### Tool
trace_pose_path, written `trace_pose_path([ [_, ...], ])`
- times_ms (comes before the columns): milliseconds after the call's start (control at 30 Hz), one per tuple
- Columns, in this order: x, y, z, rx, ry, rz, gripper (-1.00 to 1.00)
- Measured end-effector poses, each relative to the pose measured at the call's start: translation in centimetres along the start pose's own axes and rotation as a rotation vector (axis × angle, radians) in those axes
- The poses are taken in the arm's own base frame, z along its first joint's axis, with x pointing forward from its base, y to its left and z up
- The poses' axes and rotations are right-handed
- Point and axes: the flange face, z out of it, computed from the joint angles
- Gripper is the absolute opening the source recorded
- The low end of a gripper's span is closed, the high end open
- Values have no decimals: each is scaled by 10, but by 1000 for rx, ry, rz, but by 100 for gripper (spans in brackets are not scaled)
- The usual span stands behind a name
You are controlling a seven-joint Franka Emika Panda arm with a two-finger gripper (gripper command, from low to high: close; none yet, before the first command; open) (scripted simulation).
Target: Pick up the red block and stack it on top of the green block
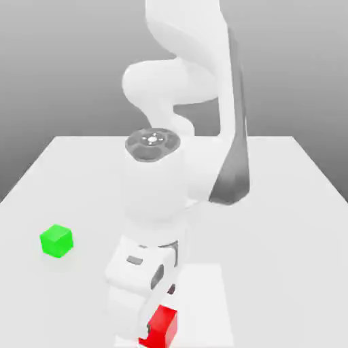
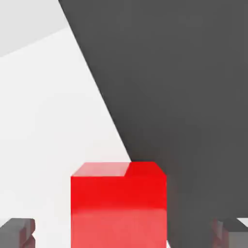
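The red block [image 1: 163, 325] sits on the white table [image 1: 279, 231] at the front edge of the exterior view. My gripper [image 1: 151, 319] has come down right over it, and the white hand covers part of the cube. In the hand view the red block [image 2: 118, 203] stands between the two dark fingertips [image 2: 17, 231], with a gap on each side, so the gripper [image 2: 124, 233] is open and holds nothing. The green block [image 1: 56, 240] rests alone on the table toward the exterior view's left, well apart from the hand.
The arm's white links [image 1: 177, 177] rise over the middle of the table. A broad dark shadow [image 2: 184, 97] falls across the tabletop beside the red block.
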Motion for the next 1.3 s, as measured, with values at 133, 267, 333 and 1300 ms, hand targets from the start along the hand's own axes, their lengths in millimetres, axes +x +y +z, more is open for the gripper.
trace_pose_path([
  [133, 0, 0, 0, 1, -1, 0, -100],
  [267, 0, 0, -6, 0, -1, -1, -100],
  [333, 1, 0, -28, -1, -1, -2, -100],
  [1300, -314, 145, -69, 3, 15, -418, -100],
])
